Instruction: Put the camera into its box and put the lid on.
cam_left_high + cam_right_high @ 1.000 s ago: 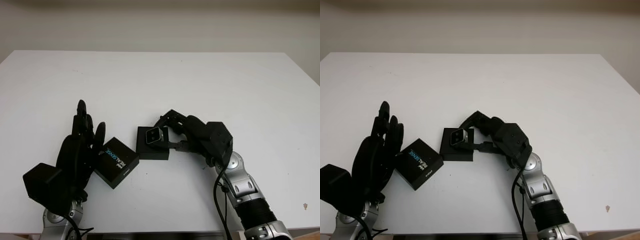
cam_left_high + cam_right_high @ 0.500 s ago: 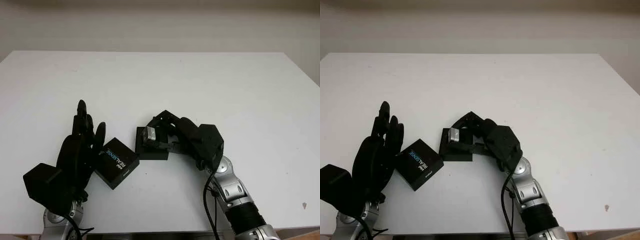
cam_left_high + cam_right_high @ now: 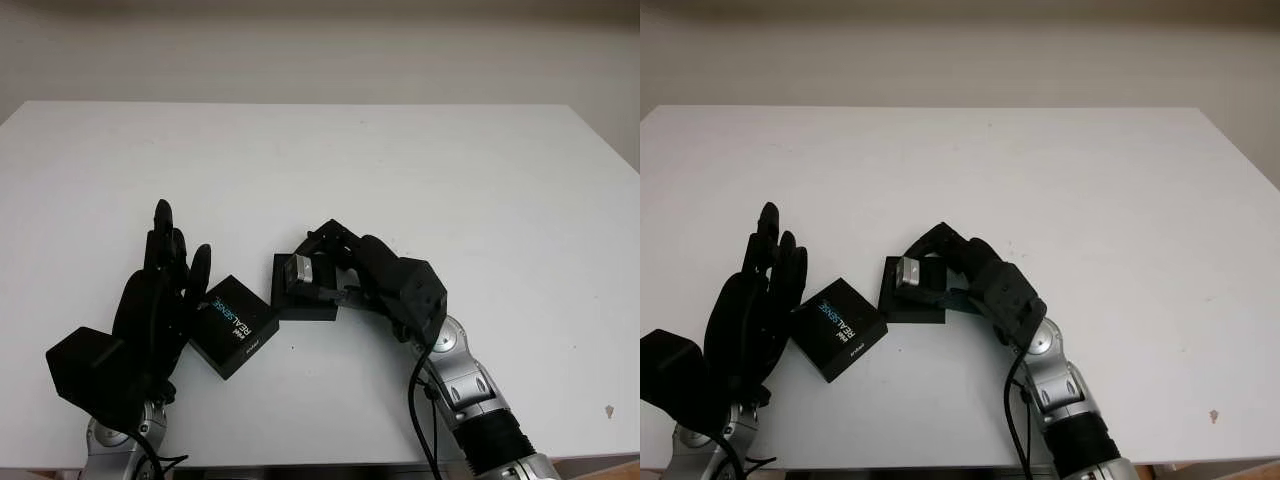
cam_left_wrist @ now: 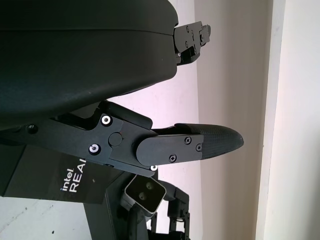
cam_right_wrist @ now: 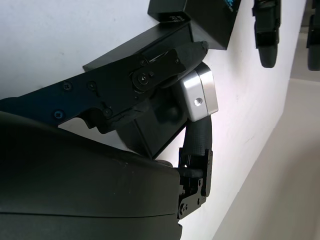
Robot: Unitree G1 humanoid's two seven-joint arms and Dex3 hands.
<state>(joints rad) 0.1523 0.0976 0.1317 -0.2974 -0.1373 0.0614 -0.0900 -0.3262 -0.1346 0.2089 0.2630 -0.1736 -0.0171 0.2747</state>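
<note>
My right hand is shut on the small silver camera, which it holds tilted on edge just over the open black box at the table's middle front. From the right wrist the camera's silver side with a screw hole shows between my fingers, above the box's hollow. The black lid with white and blue lettering lies left of the box, turned at an angle. My left hand is open, right against the lid's left side; the lid and camera show past its fingers.
The white table stretches wide behind and to the right of the box. Its front edge runs close below both arms. A pale wall stands beyond the far edge.
The camera has turned from lens-up to tilted on its edge in my right hand, and the right arm has shifted slightly left. My left hand and the lid have not moved.
</note>
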